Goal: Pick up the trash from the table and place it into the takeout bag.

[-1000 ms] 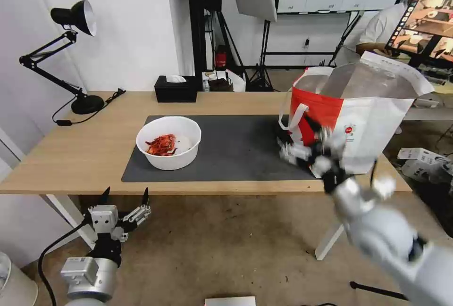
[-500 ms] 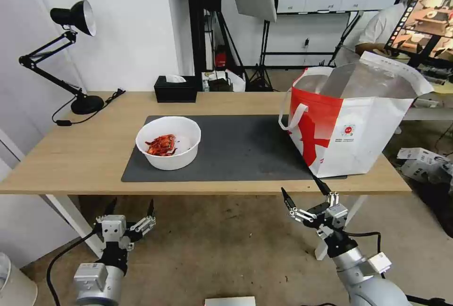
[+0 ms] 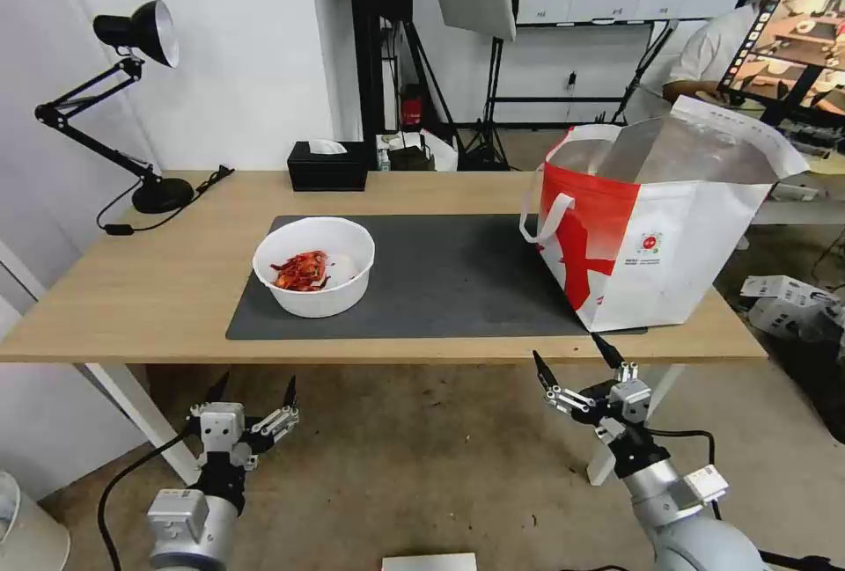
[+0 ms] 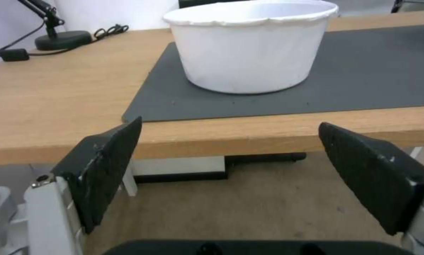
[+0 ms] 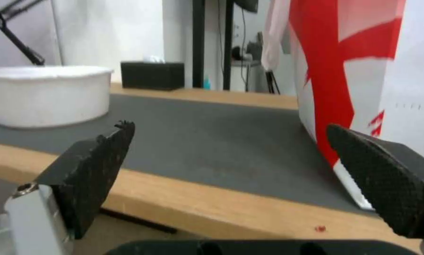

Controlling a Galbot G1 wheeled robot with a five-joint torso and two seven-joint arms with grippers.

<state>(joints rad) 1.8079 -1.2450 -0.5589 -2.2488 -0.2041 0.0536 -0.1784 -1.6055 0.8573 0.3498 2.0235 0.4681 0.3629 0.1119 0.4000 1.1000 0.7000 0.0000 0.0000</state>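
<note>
The white bowl [image 3: 314, 266] with red food scraps [image 3: 301, 271] stands on the left part of the dark grey mat [image 3: 440, 276], which lies on the light-wood surface [image 3: 132, 289]. The takeout bag [image 3: 651, 237] stands upright at the right end of the mat, its mouth open and the silver lining visible inside; one white loop handle [image 3: 544, 217] hangs down on the side that faces the bowl. Bowl and bag are well apart, with bare mat between them.

The left claw [image 3: 253, 386] is held short of the front edge of the surface, in front of the bowl, with its two black fingers spread wide and nothing between them. In the left wrist view the bowl [image 4: 249, 46] is seen straight ahead between the fingers [image 4: 105, 166].

The right claw [image 3: 574, 360] is at the front edge, just in front of the bag's near corner, open and empty. Its wrist view shows the bag's red-and-white wall [image 5: 363, 71] close by and the bowl [image 5: 46, 94] farther off.

A black tissue box [image 3: 327, 166] sits at the far edge of the surface, and a black desk lamp [image 3: 132, 96] at the left end.
</note>
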